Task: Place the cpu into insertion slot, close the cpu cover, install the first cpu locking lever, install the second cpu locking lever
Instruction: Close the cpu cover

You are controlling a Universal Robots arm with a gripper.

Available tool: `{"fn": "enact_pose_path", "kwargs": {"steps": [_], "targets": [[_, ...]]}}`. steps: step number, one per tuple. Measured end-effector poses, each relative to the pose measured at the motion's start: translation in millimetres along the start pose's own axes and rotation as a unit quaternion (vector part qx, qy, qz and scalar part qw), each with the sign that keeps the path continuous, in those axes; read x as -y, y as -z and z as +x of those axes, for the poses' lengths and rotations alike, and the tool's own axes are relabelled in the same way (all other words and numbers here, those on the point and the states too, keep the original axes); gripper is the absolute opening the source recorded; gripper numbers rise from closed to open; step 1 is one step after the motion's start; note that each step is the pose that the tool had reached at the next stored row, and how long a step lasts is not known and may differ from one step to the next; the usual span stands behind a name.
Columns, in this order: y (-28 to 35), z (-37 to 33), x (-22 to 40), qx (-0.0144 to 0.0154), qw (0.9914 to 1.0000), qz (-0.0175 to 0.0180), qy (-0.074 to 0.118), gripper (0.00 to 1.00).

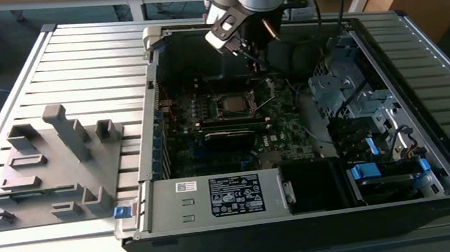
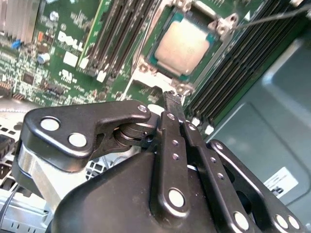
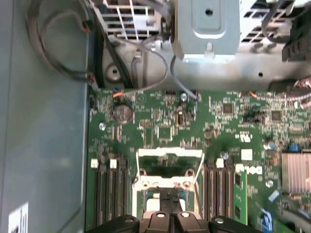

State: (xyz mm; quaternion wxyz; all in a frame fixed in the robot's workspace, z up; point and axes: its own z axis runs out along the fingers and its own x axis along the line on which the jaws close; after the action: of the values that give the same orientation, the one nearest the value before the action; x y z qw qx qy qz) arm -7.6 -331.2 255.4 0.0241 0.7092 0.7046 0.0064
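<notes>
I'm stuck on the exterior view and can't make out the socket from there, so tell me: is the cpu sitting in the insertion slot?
Observer: Yes. In the second wrist view the cpu lies flat in the insertion slot, grey top up.
Operator: Are the fingers holding anything?
Observer: No. In that view the fingers are pressed together and empty, with their tips beside the slot's edge.
Operator: And the locking levers?
Observer: One thin lever slants out from the slot's corner across the board. It looks unlatched.
</notes>
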Motion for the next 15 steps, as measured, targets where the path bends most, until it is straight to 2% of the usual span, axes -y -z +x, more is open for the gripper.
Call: {"fn": "enact_pose_path", "kwargs": {"steps": [6, 15], "targets": [[-1.0, 0.7, -14.5, 0.0000, 1.00000, 0.0000, 0.000, 0.11], [0.4, 0.7, -15.1, -0.0001, 1.00000, 0.0000, 0.000, 0.11]]}}
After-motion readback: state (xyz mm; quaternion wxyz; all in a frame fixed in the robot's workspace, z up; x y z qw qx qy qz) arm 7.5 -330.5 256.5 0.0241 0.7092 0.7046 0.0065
